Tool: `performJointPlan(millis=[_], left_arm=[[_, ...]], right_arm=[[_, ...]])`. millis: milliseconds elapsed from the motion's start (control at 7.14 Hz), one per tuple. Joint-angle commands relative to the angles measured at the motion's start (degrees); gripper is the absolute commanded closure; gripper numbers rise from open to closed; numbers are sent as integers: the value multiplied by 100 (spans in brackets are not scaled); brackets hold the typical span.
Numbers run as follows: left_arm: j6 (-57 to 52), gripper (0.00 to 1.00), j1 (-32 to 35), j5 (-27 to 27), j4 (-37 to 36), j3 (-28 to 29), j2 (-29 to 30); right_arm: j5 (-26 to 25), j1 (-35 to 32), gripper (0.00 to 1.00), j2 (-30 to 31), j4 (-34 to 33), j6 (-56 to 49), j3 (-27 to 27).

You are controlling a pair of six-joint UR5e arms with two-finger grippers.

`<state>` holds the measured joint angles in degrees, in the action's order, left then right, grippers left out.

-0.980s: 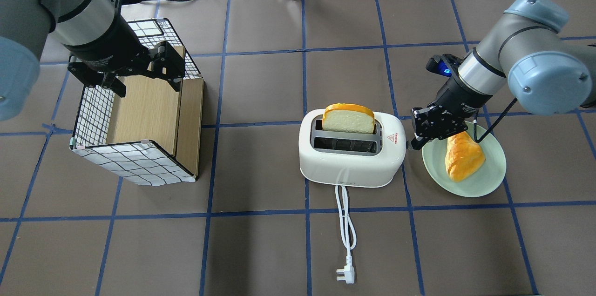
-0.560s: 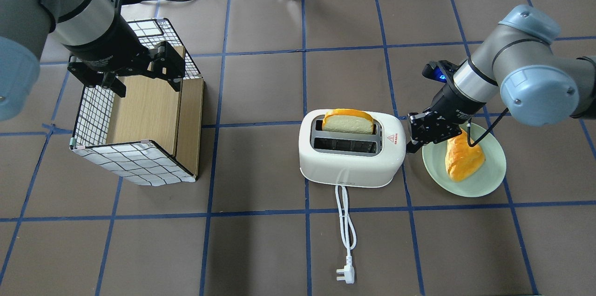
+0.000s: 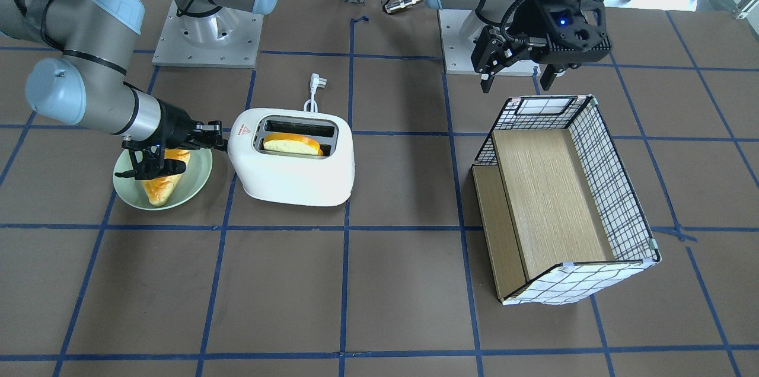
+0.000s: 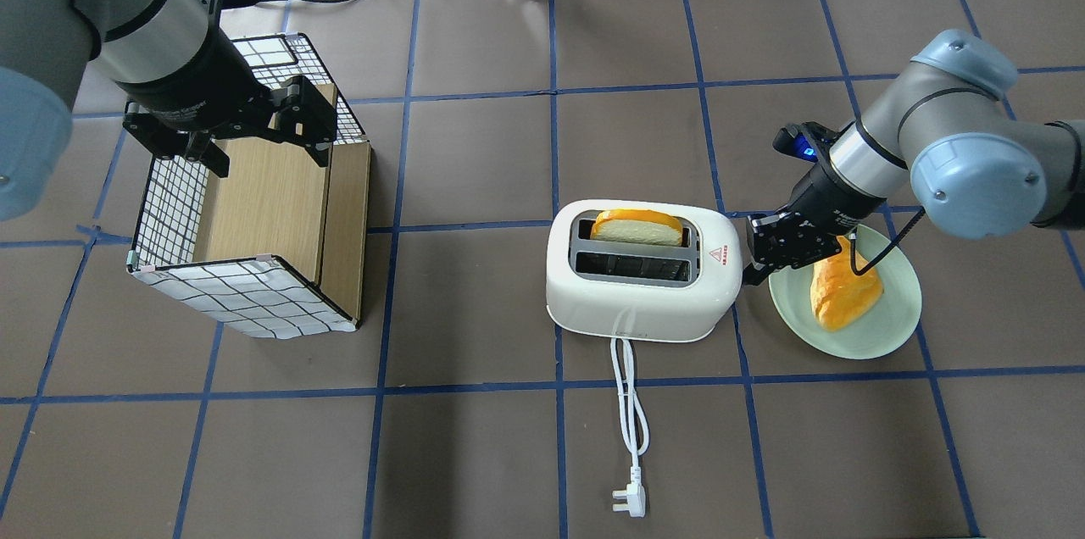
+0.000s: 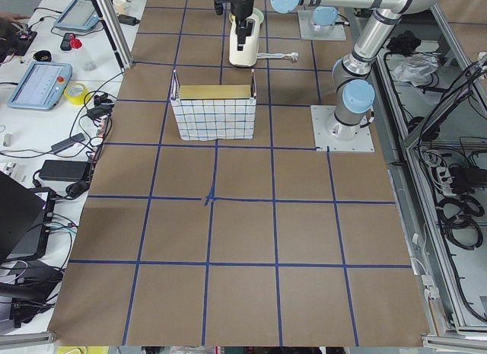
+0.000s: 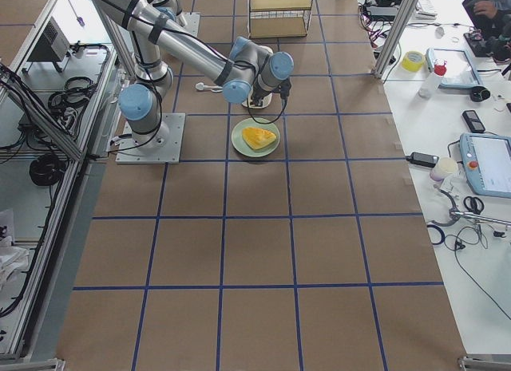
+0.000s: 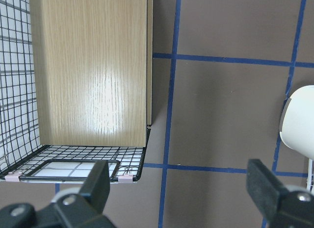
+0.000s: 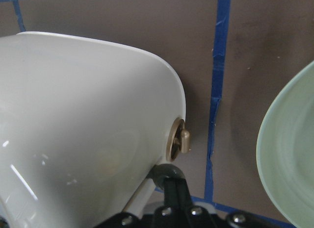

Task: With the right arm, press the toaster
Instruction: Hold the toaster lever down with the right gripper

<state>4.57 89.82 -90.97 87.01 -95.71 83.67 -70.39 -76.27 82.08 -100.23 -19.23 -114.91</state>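
**Change:** the bread slice [image 4: 637, 227] in the toaster's [image 4: 636, 302] far slot sits lower than a second ago, with little more than its crust above the rim. The right end effector [image 4: 750, 268], closed and gripping nothing, has dropped along the toaster's right end. Judged: the lever is nearly down and the press almost done.

**Count:**
- 1 left end effector [image 4: 269, 159], open, far left of the toaster, above 1 wire crate [image 4: 246, 293]
- 1 toaster, mid-counter [image 4: 475, 454], with 2 slots, 1 filled
- 1 cord [image 4: 627, 412] and 1 plug [image 4: 630, 501], in front of the toaster
- 1 green plate [image 4: 890, 319], just right of the toaster, bearing 1 bread wedge [image 4: 843, 285]
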Motion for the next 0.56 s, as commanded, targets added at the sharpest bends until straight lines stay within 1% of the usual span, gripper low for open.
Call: performJointPlan(millis=[0, 420], left_arm=[[0, 0, 0, 0, 0, 0, 0], [0, 0, 0, 0, 0, 0, 0]], right_arm=[[8, 7, 100, -60, -40, -10, -13], [8, 7, 100, -113, -189, -10, -66]])
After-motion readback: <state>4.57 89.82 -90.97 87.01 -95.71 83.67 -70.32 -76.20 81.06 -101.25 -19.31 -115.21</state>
